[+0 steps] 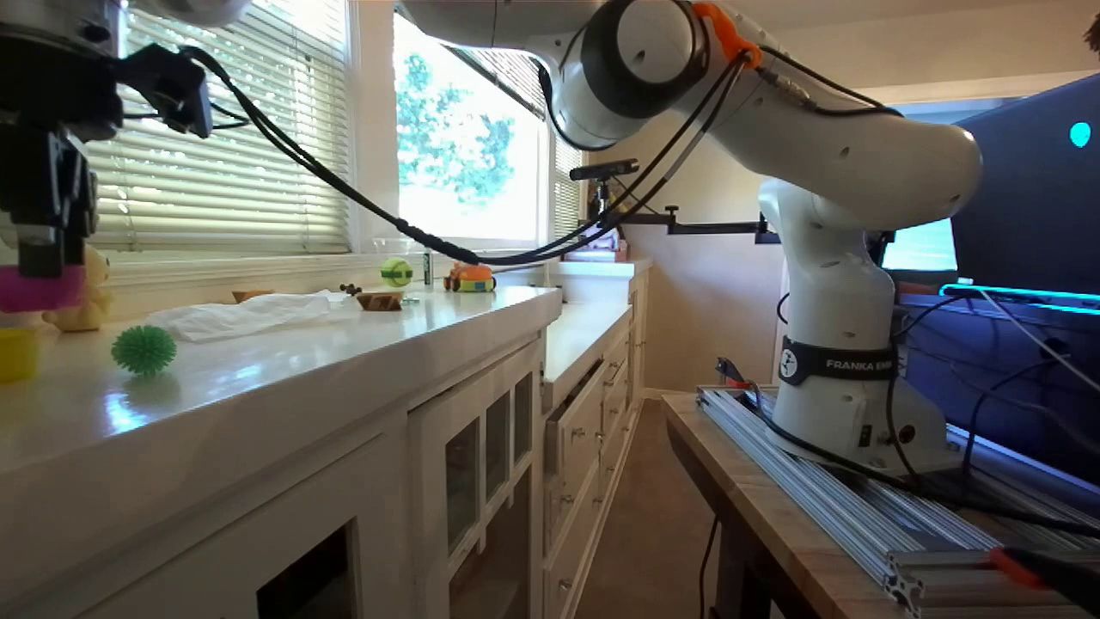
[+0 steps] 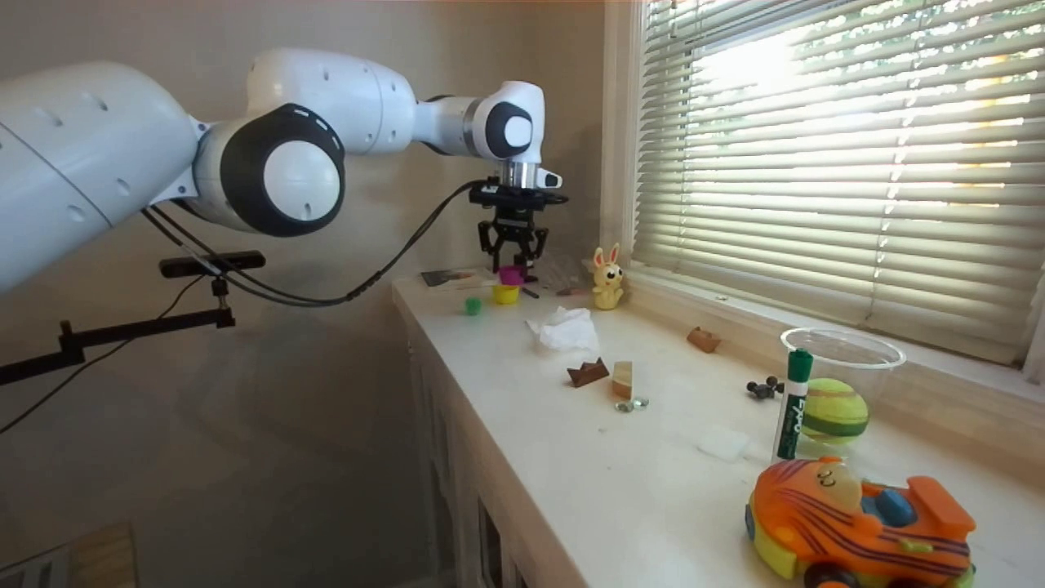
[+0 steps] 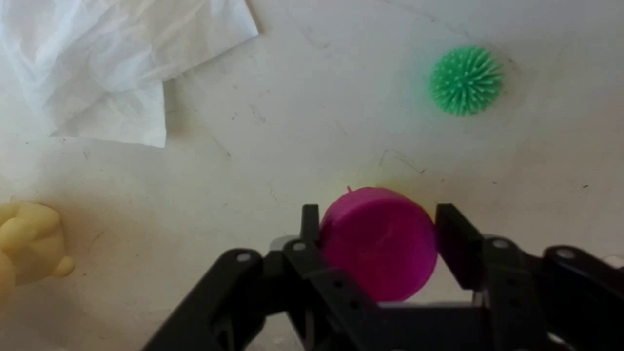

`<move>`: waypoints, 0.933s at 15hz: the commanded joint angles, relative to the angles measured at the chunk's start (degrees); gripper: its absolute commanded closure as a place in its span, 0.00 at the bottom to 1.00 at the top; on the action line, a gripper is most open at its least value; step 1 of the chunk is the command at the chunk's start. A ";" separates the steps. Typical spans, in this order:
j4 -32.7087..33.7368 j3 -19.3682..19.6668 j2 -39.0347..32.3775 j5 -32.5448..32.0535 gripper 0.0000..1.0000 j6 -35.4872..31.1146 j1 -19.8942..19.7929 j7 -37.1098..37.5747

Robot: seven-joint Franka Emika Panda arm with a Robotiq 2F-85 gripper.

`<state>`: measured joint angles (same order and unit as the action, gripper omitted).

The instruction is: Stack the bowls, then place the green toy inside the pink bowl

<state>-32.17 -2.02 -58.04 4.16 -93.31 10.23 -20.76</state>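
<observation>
"Wrist view, gripper [image 3: 378,229]?"
"Jaws partway apart, pinching the pink bowl [image 3: 380,248] between them."
"Yellow bowl [image 1: 17,354]?"
"In an exterior view, on the counter [image 1: 258,365], pink bowl just above it, gap between."
"Green toy [image 3: 466,80]?"
"Same counter, near the yellow bowl, apart from both."

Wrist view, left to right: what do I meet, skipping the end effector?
Crumpled white sheet → pink bowl → green toy. Left out: rabbit figure, at the left edge below the sheet, since their left-right spans overlap.
</observation>
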 commanded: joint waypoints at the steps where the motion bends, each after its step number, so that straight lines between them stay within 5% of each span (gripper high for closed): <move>1: 3.89 -0.16 -2.32 -0.39 0.64 -0.16 0.45 -1.76; 14: 4.91 -0.79 -3.62 -0.31 0.64 -1.43 1.16 -5.06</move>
<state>-30.71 -2.58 -59.96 4.18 -94.73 10.81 -24.48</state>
